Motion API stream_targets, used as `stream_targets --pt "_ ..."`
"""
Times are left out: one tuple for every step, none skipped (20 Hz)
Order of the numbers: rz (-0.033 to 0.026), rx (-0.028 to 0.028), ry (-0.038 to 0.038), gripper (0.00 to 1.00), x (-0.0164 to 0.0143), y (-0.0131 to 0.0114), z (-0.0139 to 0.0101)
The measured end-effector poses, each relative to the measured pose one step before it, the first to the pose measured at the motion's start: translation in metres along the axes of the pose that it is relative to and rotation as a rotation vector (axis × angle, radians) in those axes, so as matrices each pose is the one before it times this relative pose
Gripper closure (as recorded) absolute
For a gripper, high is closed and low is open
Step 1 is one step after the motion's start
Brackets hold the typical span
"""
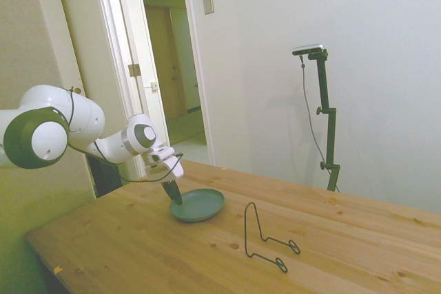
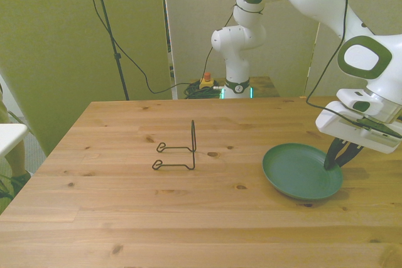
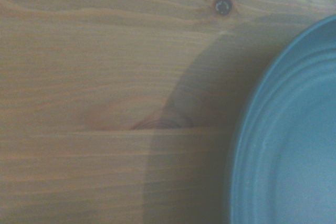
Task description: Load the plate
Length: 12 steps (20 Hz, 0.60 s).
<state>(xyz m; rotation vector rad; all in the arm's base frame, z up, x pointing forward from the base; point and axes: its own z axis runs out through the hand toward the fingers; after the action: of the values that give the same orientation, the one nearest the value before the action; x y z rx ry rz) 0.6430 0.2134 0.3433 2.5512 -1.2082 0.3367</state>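
Plate [image 2: 298,171] rim — at the hand [image 2: 334,162]

Side cam: off one side of the worktop [image 1: 138,239], slightly raised, mid distance, facing a doorway. Front cam: higher, looks down the worktop's length. Both share the plate [image 1: 200,206] and wire stand [image 1: 265,239]. Wrist cam: straight down, very close, plate rim plus wood.

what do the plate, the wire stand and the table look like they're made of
Plate: matte dull teal, probably plastic or glazed ceramic; an even colour, with faint concentric rings in the wrist view.
Wire stand: thin black bent metal wire, likely coated.
Table: light wooden planks, with visible grain and knots.
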Motion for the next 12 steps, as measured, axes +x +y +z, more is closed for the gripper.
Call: stream_targets --pt "-0.00347 0.00095 0.00073 1.0 0.00069 0.00024 -0.00071" --pt "-0.00293 0.00105 0.00102 1.0 0.00116 0.00043 -0.00081" --pt "0.00022 0.0005 0.00056 1.0 0.00074 0.00039 -0.00051" --pt "0.00054 0.00094 0.00005 1.0 0.00058 0.00055 -0.0006" --pt "0.00026 0.00167 -0.0013 1.0 0.00068 0.00121 -0.00077" --pt "-0.00094 0.0033 -0.0026 1.0 0.00058 0.00205 -0.00073" --pt "0.0012 0.00738 -0.00386 1.0 0.00106 0.00325 -0.00169" --pt "0.00153 0.01269 -0.00266 1.0 0.00204 0.00519 -0.00384" --pt "0.00185 0.01627 -0.00483 1.0 0.00274 0.00659 -0.00578" --pt "0.00196 0.01928 -0.01308 1.0 0.0035 0.00859 -0.0078" --pt "0.00065 0.02238 -0.01207 1.0 0.00436 0.01126 -0.01046" --pt "-0.00106 0.02165 -0.013 1.0 0.00477 0.01275 -0.01131"
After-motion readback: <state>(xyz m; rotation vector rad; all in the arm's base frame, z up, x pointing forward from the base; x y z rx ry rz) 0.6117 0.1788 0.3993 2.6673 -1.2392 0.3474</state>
